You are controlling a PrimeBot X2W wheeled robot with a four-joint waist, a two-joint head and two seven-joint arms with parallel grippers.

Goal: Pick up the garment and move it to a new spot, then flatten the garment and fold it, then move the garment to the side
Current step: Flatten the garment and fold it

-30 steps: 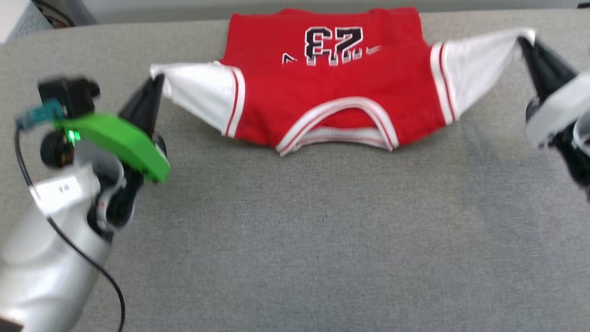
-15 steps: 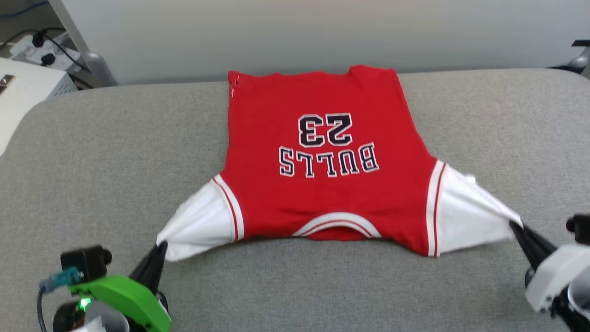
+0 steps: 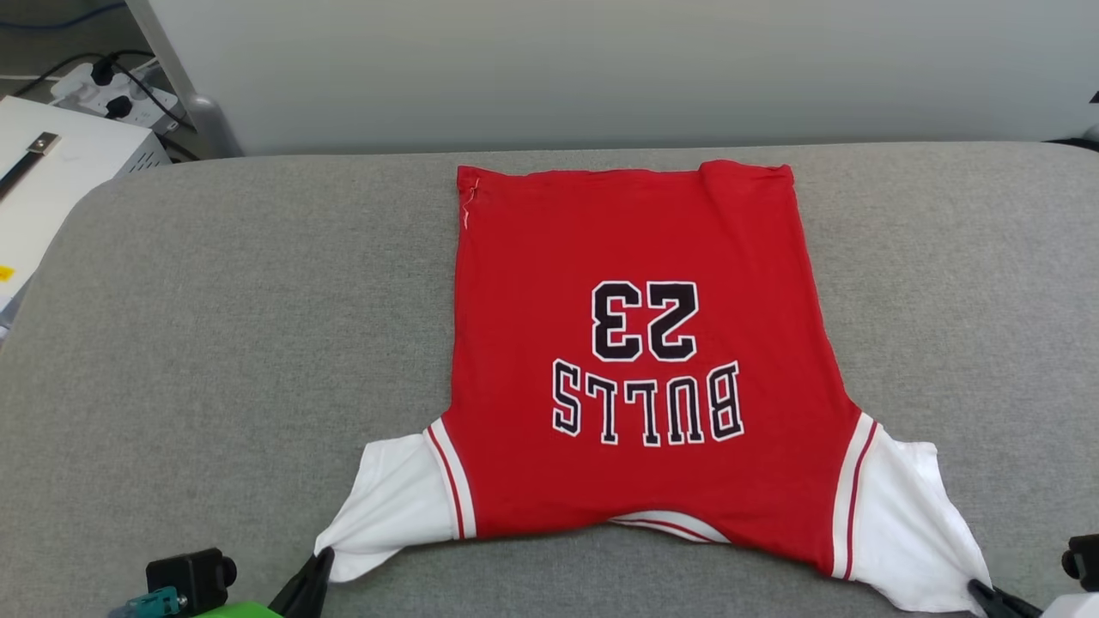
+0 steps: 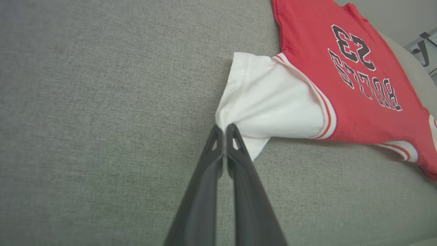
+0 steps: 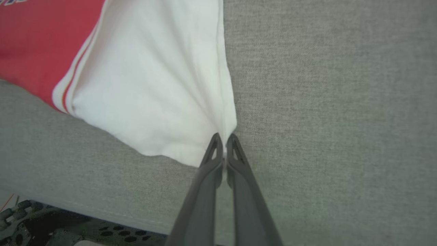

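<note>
The garment [image 3: 635, 257], a red jersey with white sleeves and black "BULLS 23" lettering, lies spread on the grey padded table [image 3: 215, 343], collar toward me and hem at the far side. My left gripper [image 4: 224, 129] is shut on the tip of its left white sleeve [image 4: 263, 99]; its dark fingers show at the bottom of the head view as the left gripper [image 3: 322, 558]. My right gripper [image 5: 224, 137] is shut on the tip of the other white sleeve [image 5: 153, 85], at the lower right corner as the right gripper [image 3: 979, 588].
A pale wall [image 3: 601, 69] runs behind the table. At the far left stand a white cabinet [image 3: 51, 172] and a power strip with cables [image 3: 112, 94]. Under the table's near edge the robot's dark base [image 5: 41, 225] shows.
The head camera has tilted up. Both grippers have drawn the sleeves toward me, and the jersey's body has come to lie flat with its full lettering showing.
</note>
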